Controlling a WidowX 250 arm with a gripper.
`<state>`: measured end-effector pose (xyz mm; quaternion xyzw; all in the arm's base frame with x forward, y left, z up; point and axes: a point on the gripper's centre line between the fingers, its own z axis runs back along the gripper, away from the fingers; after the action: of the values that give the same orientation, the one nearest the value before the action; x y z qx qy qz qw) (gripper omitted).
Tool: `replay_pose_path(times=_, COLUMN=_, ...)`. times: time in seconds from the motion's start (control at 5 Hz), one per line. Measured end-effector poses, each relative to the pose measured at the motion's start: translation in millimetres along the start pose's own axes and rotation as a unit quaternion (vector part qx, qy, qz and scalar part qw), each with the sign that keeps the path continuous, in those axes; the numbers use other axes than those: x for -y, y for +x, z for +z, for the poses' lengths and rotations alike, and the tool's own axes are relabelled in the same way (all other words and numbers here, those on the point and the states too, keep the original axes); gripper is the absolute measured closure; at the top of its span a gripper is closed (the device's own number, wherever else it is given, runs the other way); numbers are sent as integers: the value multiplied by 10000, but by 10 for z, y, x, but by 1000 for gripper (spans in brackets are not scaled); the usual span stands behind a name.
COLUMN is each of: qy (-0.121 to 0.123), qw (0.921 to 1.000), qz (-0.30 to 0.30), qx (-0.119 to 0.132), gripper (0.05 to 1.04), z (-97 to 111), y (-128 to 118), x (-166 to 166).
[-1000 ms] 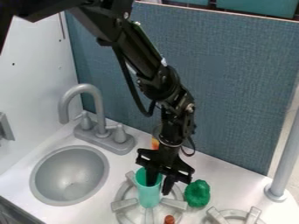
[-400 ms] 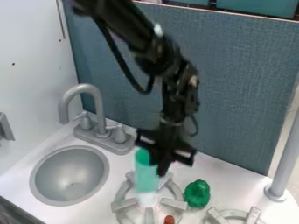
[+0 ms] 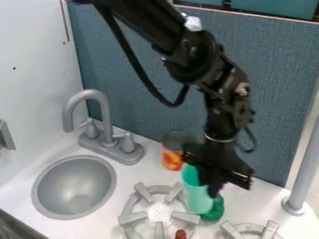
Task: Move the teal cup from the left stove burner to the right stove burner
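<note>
shifting the green cup (image 3: 198, 200) from the left burner (image 3: 133, 218)'s middle to its edge, by the dark green lump (image 3: 215, 211), i've got my pincer (image 3: 207, 186) clamped on the cup, leaving that middle uncovered.

Gray faucet (image 3: 106, 116) beside the round sink (image 3: 73, 182)

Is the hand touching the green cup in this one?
Touching. The camera view shows the hand straddling the right side of the cup, dark fingers overlapping its rim and lying against its wall with no gap.
</note>
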<state>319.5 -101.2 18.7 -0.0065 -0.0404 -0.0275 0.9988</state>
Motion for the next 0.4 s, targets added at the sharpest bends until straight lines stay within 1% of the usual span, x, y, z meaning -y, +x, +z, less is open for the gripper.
replay_pose_path(times=0.2, qy=-87, qw=9982, qz=-593, qx=5, gripper=992, z=-143, y=66, x=369)
replay_pose_path(times=0.4, qy=-111, qw=9940, qz=-1088, qx=-21, gripper=992, z=-264, y=120, x=688)
